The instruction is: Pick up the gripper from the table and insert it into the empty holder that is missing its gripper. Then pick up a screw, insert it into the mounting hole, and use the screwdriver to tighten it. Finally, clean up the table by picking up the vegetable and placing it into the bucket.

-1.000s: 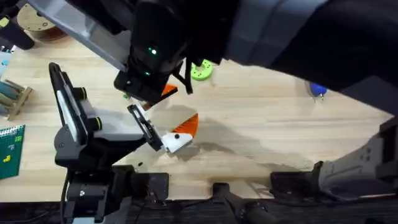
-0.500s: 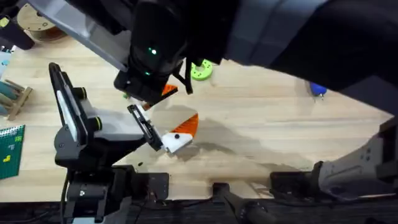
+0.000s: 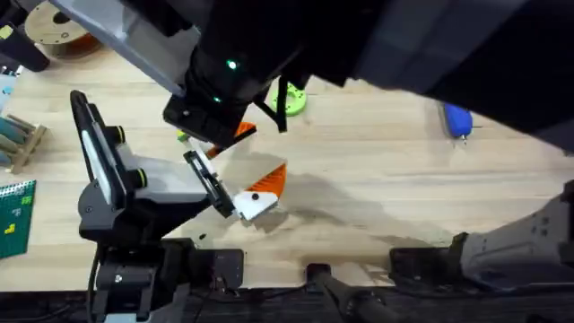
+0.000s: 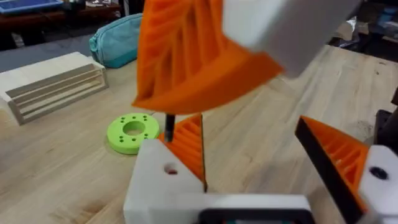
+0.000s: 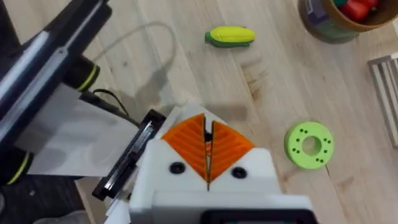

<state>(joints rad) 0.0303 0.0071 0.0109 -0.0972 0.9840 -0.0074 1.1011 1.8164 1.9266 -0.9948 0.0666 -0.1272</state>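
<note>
Left wrist view puts the step in hand as the screw: the right gripper (image 4: 171,106) hangs with its orange fingers pressed together, and a thin dark pin (image 4: 169,121) pokes out below their tip, which I take for the screw, pinched there. It sits just above the mounting hole (image 4: 169,168) in the white holder (image 4: 155,186), on the near side of the green disc (image 4: 132,132). The small orange gripper (image 4: 188,144) already stands in that holder. The left gripper (image 4: 249,149) is spread wide and holds nothing. To do this well, the pin should stay upright and come straight down onto the hole. The left arm should keep dead steady, since any sway there moves the target. Letting go should wait until the screw stands on its own. The blue screwdriver (image 3: 457,119) lies well to the right of the disc, and the yellow vegetable (image 5: 230,35) lies near the bucket (image 5: 333,22), well apart from the disc.
</note>
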